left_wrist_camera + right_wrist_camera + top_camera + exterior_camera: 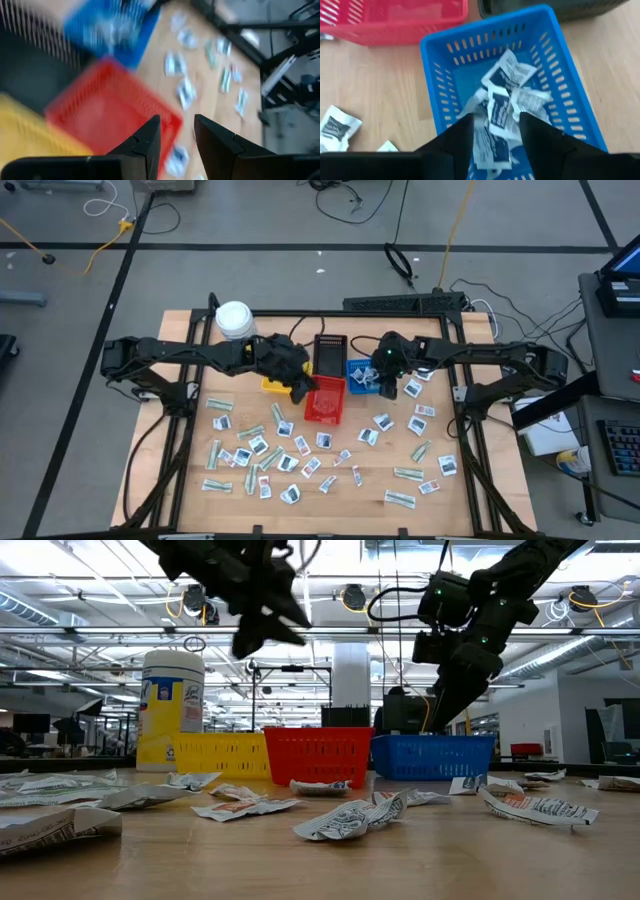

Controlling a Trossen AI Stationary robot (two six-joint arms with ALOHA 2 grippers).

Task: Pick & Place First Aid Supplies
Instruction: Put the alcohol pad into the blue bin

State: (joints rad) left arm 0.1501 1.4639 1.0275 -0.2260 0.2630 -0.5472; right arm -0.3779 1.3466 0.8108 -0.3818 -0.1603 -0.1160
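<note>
With its fingers spread and empty right above the blue tray (510, 80), the right gripper (492, 135) should lift straight up, clear of the packets (502, 107) beneath, while the left gripper (175, 137), also spread and empty, hangs over the red tray (105, 115).

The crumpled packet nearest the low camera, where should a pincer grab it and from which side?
Probably from above, closing on the raised, folded middle of the crumpled packet. It lies flat on the table with curled edges lifted off the wood, so the hump gives the fingers something to close on; a sideways approach would likely just push it.
</note>
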